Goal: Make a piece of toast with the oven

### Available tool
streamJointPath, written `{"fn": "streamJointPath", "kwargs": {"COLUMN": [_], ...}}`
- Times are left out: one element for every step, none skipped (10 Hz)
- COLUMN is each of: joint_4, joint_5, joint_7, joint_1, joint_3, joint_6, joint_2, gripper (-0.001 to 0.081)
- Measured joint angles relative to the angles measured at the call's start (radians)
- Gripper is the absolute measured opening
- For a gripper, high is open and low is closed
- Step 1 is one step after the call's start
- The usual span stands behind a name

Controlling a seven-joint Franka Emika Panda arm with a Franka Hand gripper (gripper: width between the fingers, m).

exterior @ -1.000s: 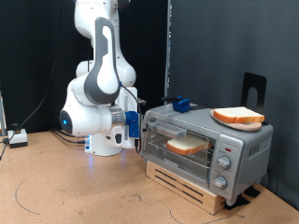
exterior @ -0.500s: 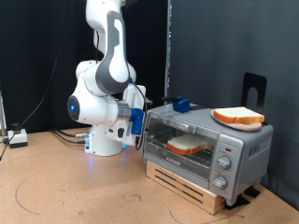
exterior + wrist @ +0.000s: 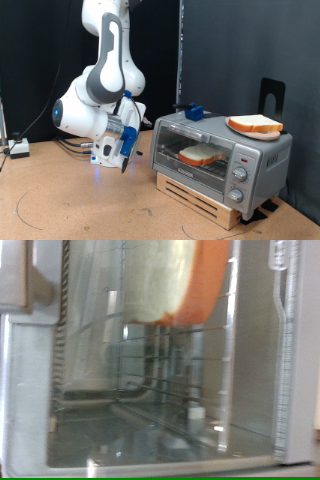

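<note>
Exterior view first: the oven [image 3: 222, 160] sits on a low wooden pallet [image 3: 200, 197] on the brown desk [image 3: 80, 205], toward the exterior view's right. Its glass door looks closed, and through it you can see the piece of toast [image 3: 201, 154] lying on the rack inside. A second slice [image 3: 254, 125] rests on the oven's roof, near the right end, with a small blue object [image 3: 193, 111] on the roof to the left of it. The white arm bends down at the exterior view's left of the oven, and the end effector [image 3: 124, 155] hangs just off the oven's left end, above the desk, touching nothing that I can make out. Open or clenched? Fully open, though the fingers are small and blurred from here.

Over to the wrist view: the camera looks straight through the glass door [image 3: 150, 360] at close range. The slice's pale face and orange crust fill the upper part of the frame, with wire rack bars beneath. No fingers show in this picture at all.

Judgement call: with the bread in and the door apparently shut, the work at hand seems to lie at the knobs [image 3: 239, 184] on the right panel. Doing that well means a square approach and a gentle, steady twist, without nudging the oven off its pallet.
</note>
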State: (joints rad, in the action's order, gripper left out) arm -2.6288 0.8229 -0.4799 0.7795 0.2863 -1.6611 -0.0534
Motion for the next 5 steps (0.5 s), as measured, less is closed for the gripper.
{"fn": "streamJointPath", "kwargs": {"joint_4": [0.023,0.022,0.021,0.023,0.024], "joint_5": [-0.014,-0.013,0.008,0.076,0.194], "joint_7": [0.000,0.000,-0.005,-0.005,-0.042], "joint_1": [0.010,0.010,0.010,0.007,0.000], "joint_3": [-0.007,-0.005,-0.003,0.003,0.016], "joint_6": [-0.004,-0.004,-0.004,0.012,0.023], "joint_2": [0.031,0.031,0.031,0.032,0.035], "gripper": [0.0809,0.0809,0.0809,0.0809,0.0809]}}
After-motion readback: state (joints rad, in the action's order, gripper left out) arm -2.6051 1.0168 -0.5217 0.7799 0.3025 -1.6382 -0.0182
